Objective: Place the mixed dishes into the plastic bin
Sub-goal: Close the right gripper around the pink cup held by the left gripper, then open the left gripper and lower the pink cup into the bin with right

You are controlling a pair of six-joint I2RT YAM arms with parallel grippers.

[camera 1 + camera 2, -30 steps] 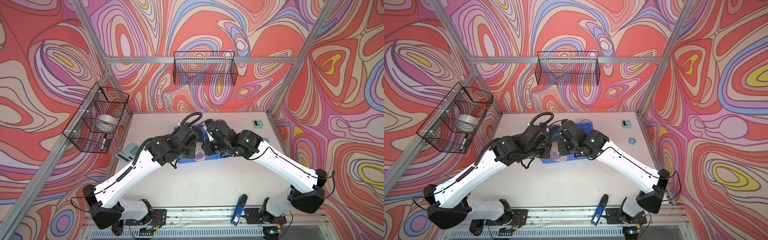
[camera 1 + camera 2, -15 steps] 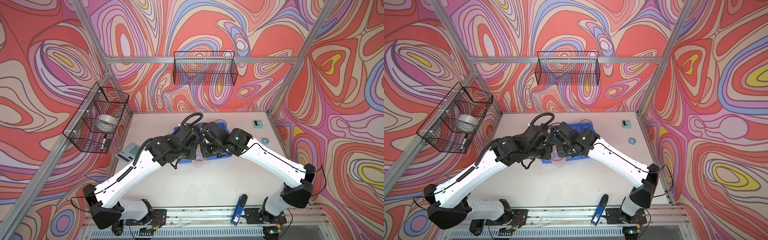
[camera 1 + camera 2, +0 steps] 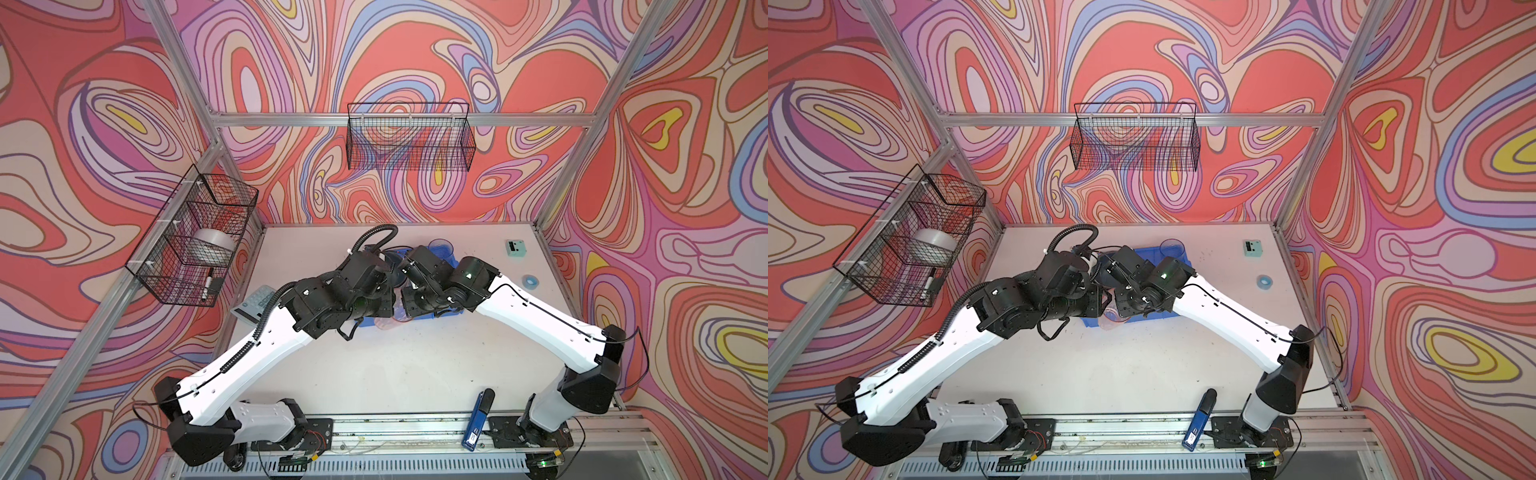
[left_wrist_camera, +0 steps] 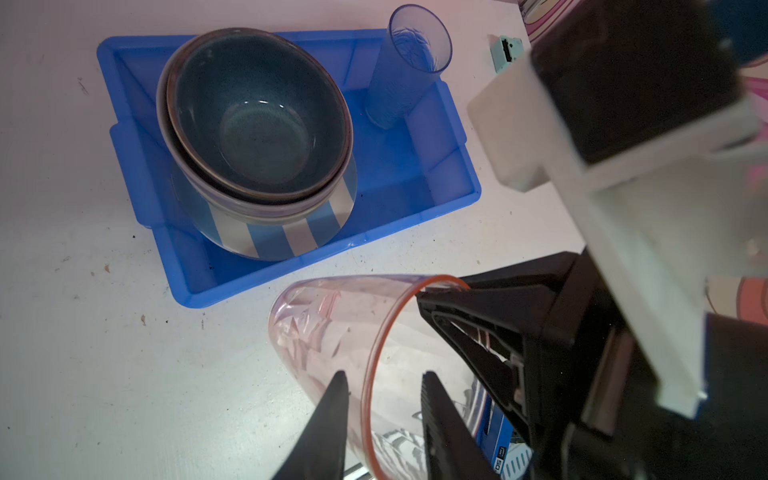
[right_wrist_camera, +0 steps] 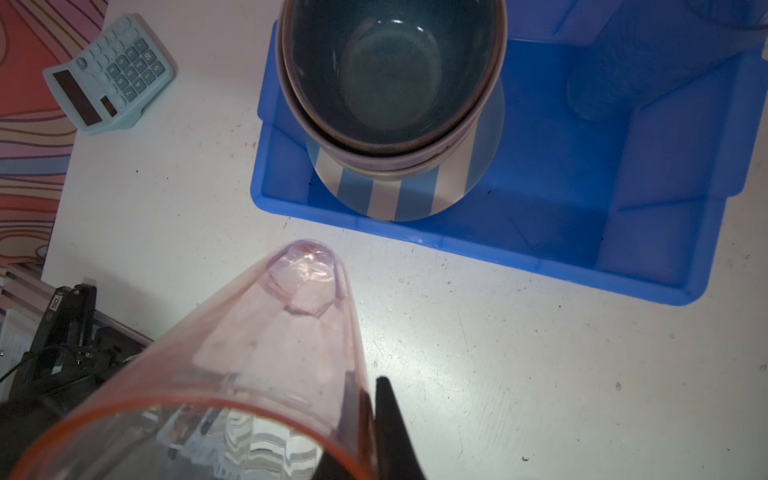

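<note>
The tabletop (image 5: 498, 374) carries the blue bin (image 5: 540, 259), just beyond the right end effector (image 5: 372, 388), with stacked bowls (image 5: 390, 75) on a striped plate (image 5: 415, 195). That end effector pinches the tilted pink cup (image 5: 270, 353) by its rim; the left end effector (image 4: 382, 380) stands spread astride that rim.

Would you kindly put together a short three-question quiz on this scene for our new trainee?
1. True or false: the pink cup is not yet in the blue bin.
2. Which gripper pinches the cup's rim: A) left, B) right?
3. Fill in: in the bin, the dark blue bowl nests in the ____ bowl.
Key: 1 true; 2 B, the right gripper; 3 the lavender bowl.
</note>
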